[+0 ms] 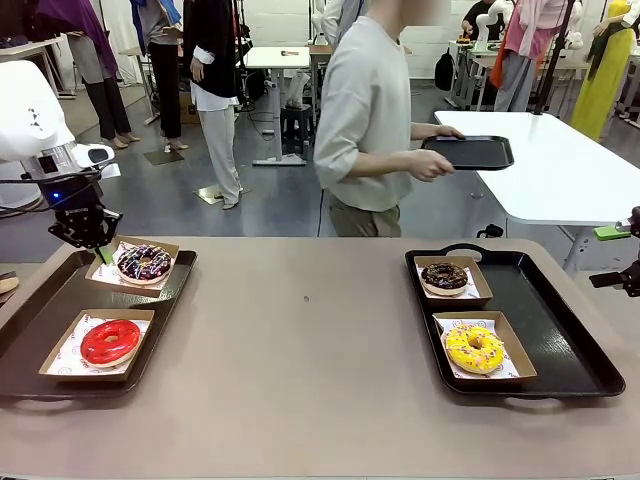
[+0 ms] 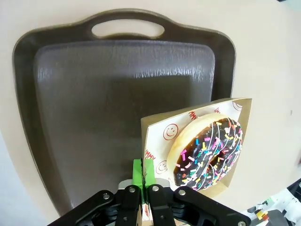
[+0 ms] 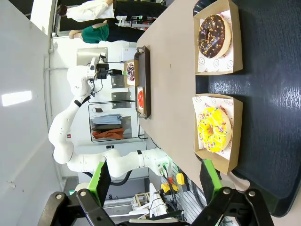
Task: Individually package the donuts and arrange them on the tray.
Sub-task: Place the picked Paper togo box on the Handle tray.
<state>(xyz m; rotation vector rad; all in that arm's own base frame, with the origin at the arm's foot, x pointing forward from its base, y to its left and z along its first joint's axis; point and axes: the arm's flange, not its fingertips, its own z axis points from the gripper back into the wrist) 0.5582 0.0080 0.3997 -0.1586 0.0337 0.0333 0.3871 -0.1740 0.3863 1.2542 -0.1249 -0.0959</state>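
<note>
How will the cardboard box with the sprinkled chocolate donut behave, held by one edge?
The box looks thin, so it likely flexes where the left hand pinches it. It is tilted, so the donut may slide.

Four ring donuts, each in its own open brown paper boat. Red glossy donut (image 1: 110, 341) on left tray (image 1: 30, 330), near side. Chocolate-iced sprinkled donut (image 1: 144, 263) on same tray, far corner, its boat tilted up at one edge. Chocolate donut (image 1: 444, 276) on right tray (image 1: 560, 330), far side. Yellow sprinkled donut (image 1: 474, 347) just nearer.
</note>
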